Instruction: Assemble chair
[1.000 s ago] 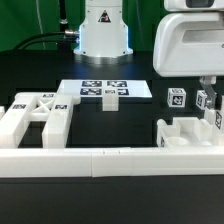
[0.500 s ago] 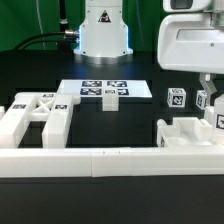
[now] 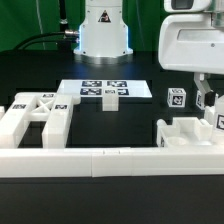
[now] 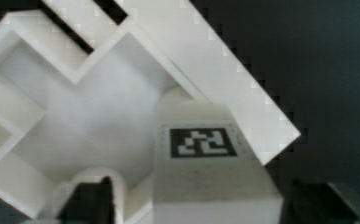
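The claw hangs above the frame piece. A small tagged cube stands just beside the claw, toward the exterior view's left. Further that way lies the marker board, then the crossed panel, close beside it. The rail lies before all.

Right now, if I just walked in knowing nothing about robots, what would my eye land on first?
Probably the arm's bulky white casing looming at the exterior view's upper right, above a cluster of white chair pieces with black-and-white tags. Next comes the X-braced panel at the exterior view's left, then the marker board lying flat between them, farther back.
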Controlling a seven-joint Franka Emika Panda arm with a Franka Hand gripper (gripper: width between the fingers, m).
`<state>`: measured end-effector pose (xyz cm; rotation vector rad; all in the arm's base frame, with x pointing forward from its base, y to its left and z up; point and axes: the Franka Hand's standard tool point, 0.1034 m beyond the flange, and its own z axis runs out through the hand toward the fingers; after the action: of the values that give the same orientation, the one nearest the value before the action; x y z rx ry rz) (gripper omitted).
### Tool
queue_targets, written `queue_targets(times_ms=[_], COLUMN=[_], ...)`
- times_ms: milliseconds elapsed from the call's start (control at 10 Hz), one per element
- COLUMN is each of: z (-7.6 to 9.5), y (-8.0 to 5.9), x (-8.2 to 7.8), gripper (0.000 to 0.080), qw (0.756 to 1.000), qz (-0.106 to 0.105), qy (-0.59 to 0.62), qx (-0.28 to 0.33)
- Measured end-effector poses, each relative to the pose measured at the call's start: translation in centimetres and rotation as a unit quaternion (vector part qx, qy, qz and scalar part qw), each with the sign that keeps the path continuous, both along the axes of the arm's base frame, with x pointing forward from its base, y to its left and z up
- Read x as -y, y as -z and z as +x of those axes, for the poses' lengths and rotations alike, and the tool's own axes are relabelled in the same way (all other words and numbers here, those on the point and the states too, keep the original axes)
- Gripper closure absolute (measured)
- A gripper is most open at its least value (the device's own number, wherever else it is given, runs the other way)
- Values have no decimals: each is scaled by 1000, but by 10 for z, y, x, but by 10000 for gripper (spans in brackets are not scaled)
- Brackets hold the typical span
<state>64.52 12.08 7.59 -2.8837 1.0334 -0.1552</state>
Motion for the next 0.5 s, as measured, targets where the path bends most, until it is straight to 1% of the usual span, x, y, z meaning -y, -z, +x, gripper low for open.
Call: queue_targets(times_ms=[100,200,500], z=[0,1,1], y=[0,-1,0], x=[0,0,-1], gripper=[214,163,151], qw=[997,991,958], qz=[-10,-18,-36], qy=[-70,-135,-286], qx=[3,6,11])
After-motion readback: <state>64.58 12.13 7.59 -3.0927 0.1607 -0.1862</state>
